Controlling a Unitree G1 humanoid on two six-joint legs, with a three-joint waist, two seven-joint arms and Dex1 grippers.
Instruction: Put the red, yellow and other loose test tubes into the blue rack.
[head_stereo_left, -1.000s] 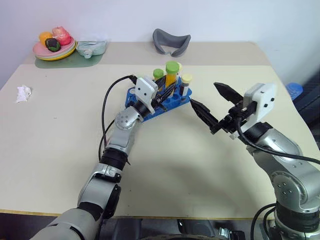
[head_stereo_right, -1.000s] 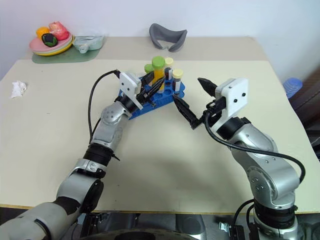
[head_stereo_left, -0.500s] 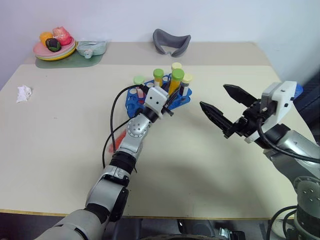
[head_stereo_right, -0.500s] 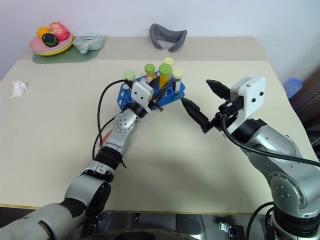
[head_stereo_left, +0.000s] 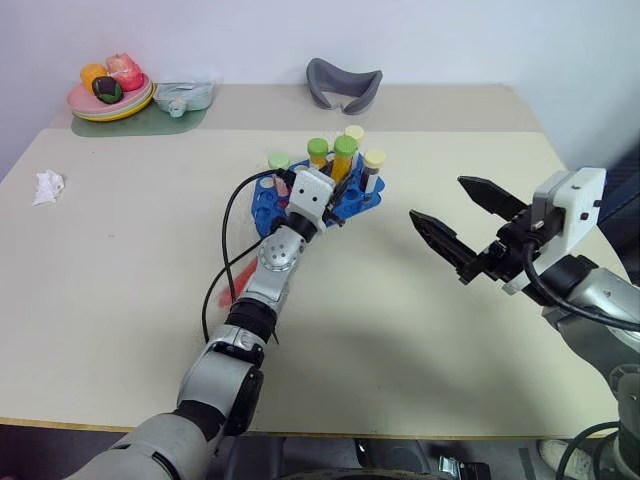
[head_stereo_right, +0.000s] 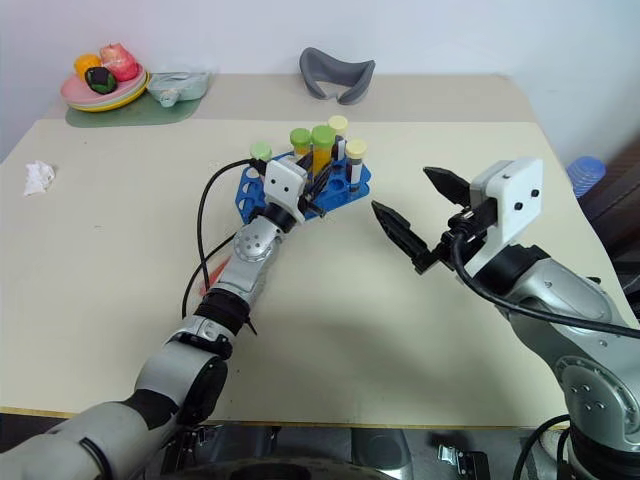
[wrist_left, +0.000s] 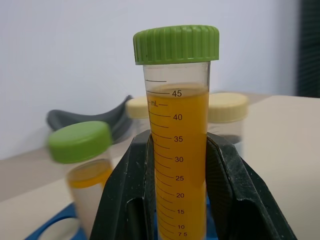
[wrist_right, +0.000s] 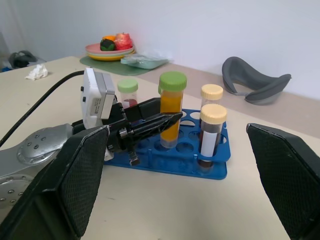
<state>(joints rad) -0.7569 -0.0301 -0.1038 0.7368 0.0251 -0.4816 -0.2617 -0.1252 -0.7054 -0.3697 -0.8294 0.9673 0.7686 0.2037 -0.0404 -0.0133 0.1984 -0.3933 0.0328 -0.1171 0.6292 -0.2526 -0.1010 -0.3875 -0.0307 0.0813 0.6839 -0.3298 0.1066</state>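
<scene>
The blue rack (head_stereo_left: 266, 200) stands mid-table with several capped tubes in it. My left gripper (head_stereo_left: 334, 194) is shut on the yellow tube (wrist_left: 176, 140) with a green cap, fingers (wrist_left: 125, 195) on either side. That tube (wrist_right: 172, 107) stands upright with its lower end down in the rack (wrist_right: 186, 161). A red tube (head_stereo_left: 227, 289) lies on the table beside my left forearm, partly hidden by arm and cable. My right gripper (head_stereo_left: 437, 199) hangs open and empty to the right of the rack, clear of it.
A plate of toy fruit (head_stereo_left: 108, 95) and a pale green dish (head_stereo_left: 183, 96) sit at the back left. A grey curved piece (head_stereo_left: 343, 82) lies at the back centre, crumpled paper (head_stereo_left: 46, 186) at the left edge. Bare table lies in front.
My left gripper has shifted right and lowered the yellow tube into the rack. My right gripper has drawn back to the right, away from the rack. The red tube now shows beside my forearm.
</scene>
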